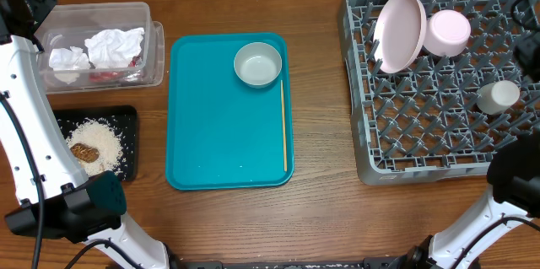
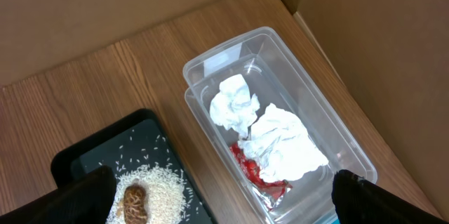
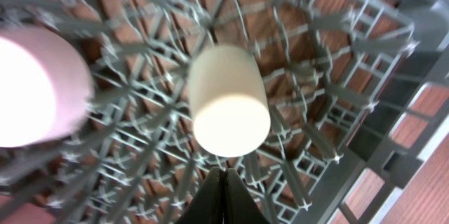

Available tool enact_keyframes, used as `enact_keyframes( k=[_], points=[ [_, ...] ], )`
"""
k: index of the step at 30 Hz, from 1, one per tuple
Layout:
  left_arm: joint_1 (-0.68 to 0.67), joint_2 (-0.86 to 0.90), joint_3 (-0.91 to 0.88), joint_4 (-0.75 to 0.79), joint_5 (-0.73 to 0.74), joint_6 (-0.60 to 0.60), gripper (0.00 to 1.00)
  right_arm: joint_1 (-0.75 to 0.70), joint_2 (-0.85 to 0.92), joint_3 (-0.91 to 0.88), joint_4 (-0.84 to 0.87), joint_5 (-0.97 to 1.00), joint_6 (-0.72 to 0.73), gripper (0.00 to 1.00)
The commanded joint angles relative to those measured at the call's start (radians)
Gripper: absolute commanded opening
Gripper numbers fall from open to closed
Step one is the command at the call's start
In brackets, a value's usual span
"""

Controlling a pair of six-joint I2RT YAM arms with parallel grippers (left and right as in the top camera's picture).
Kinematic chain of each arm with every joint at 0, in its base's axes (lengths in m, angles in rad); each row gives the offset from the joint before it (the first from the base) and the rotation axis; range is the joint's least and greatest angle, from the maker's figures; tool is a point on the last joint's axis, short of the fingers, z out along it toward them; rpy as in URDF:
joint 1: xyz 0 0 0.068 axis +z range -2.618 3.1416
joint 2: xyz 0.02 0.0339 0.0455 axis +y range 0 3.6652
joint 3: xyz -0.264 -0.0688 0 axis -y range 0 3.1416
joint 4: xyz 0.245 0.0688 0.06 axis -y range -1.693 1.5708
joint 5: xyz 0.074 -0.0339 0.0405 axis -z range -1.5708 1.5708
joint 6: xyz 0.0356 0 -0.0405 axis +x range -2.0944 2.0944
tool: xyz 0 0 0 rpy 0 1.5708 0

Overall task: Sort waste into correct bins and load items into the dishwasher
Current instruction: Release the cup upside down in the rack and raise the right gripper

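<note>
The clear tub (image 1: 150, 16) at the back left holds two crumpled napkins (image 1: 114, 45) and a red wrapper (image 1: 105, 73). The black tray (image 1: 63, 121) holds rice crumbs (image 1: 99, 138) and a brown biscuit piece (image 1: 82, 152). The grey-white bowl (image 1: 257, 64) stands on the teal tray. The rack (image 1: 439, 142) holds the large plate (image 1: 401, 31), the pink cup (image 1: 447, 31) and the white cup (image 1: 498, 96). My left gripper (image 2: 228, 199) is open and empty above the tub (image 2: 316, 90) and black tray (image 2: 91, 157). My right gripper (image 3: 224, 176) is shut and empty just short of the white cup (image 3: 228, 101).
The teal tray (image 1: 219, 134) lies mid-table with a thin wooden stick (image 1: 283, 126) along its right side. Cardboard walls rise behind the tub. The pink cup (image 3: 35, 87) is left of the white cup in the right wrist view.
</note>
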Motion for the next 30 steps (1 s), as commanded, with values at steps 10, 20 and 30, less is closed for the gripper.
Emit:
enact_keyframes(
  k=[10,20,30],
  points=[
    [-0.01,0.007,0.0,0.001,-0.005,-0.017,1.0,0.001,0.0,-0.18,0.145,-0.007,-0.006,0.04],
    [-0.01,0.007,0.0,0.001,-0.005,-0.017,1.0,0.0,0.016,-0.194,0.177,0.006,-0.003,0.04],
    [-0.01,0.007,0.0,0.001,-0.005,-0.017,1.0,-0.02,0.016,-0.282,0.243,0.007,-0.003,0.04]
  ],
)
